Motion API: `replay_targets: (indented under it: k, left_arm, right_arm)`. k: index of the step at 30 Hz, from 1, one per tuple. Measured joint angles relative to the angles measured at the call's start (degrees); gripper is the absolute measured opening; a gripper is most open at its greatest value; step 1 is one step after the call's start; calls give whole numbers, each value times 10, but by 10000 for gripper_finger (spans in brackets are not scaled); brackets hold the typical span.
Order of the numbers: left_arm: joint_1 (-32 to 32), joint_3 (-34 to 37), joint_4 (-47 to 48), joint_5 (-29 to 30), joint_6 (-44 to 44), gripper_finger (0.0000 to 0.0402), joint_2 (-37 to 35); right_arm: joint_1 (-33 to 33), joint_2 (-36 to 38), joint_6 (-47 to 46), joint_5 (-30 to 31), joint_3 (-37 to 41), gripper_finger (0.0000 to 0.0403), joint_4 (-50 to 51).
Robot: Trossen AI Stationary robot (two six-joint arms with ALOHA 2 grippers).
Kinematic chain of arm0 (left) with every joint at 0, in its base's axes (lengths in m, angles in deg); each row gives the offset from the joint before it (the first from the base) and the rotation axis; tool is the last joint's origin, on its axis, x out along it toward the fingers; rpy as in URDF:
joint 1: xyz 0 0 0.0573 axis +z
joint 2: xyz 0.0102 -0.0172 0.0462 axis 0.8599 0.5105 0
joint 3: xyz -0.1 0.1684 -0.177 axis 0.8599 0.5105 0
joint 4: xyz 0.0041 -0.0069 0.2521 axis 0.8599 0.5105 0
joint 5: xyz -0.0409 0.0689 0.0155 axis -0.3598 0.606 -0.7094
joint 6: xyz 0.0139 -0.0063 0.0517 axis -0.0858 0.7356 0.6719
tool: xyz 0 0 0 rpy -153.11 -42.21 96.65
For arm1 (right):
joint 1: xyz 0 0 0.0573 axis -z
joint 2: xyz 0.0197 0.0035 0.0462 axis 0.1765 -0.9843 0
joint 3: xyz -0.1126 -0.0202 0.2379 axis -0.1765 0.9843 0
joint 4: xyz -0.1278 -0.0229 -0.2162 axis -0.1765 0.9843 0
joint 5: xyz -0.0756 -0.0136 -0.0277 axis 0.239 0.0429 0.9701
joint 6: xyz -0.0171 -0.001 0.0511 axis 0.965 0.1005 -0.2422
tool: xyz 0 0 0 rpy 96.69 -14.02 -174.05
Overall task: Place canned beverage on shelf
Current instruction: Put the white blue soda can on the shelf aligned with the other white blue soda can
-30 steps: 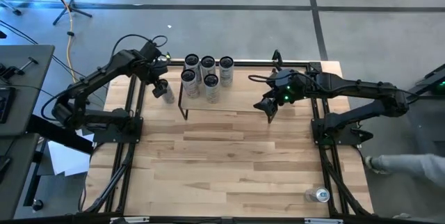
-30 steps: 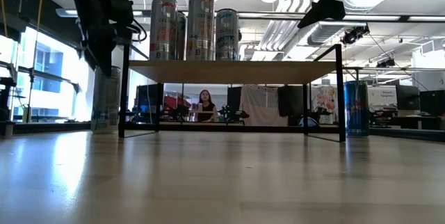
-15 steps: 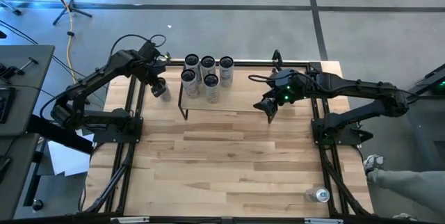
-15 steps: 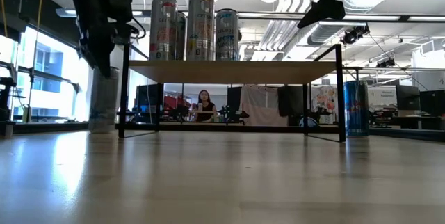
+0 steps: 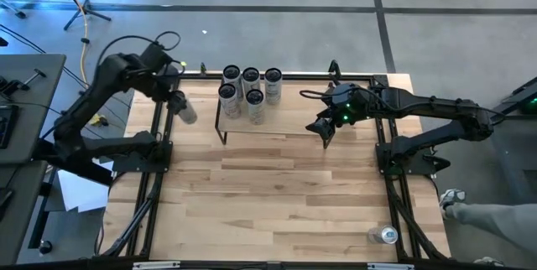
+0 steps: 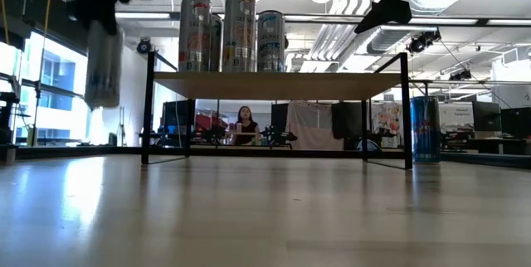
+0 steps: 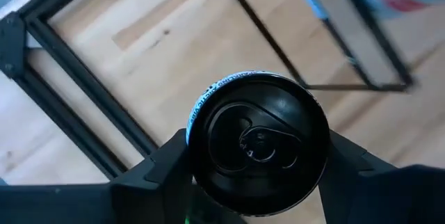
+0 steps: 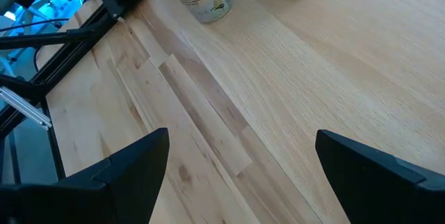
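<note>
left gripper (image 5: 172,100) clamped on the can (image 5: 184,108), raised off the tabletop near its far-left corner, long axis tilted; shelf (image 5: 289,106) just to the right, five cans (image 5: 248,92) crowding its left end. right gripper (image 5: 323,129) open, idle.

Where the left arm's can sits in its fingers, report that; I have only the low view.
Observer: In the left wrist view, the can is clamped between both fingers of the left gripper, tab end towards the camera.
Operator: Count the cans on the shelf.
Observer: From above, five cans, all on the left half of the shelf.
Operator: Report the right gripper.
Observer: The right gripper hovers over the shelf's right end, fingers apart.
</note>
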Motion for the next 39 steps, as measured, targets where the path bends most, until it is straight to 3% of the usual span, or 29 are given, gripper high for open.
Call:
replay_targets:
  k: [5,9,18,22,26,32,35,39]
  left_arm:
    - [-50,-51,55,-47,-88,192,-26]
    - [-105,-66,47,-121,-179,192,-56]
    - [-246,-69,27,-190,-368,192,-90]
    - [-310,-69,-80,-218,-461,192,-90]
    - [-375,-69,-247,-215,-533,192,-64]
    - [-456,-70,-496,-199,-582,192,-1]
    - [-477,-98,-544,-192,-577,192,39]
    - [-496,-178,-517,-155,-510,193,106]
  right_arm:
    - [0,0,0,0,0,348,0]
    - [0,0,2,0,0,348,1]
    - [0,0,17,23,0,348,2]
    - [0,0,22,28,0,348,2]
    - [0,3,35,28,0,348,4]
    - [0,30,45,30,0,348,8]
    - [0,52,45,42,0,348,18]
    - [0,79,45,72,0,348,42]
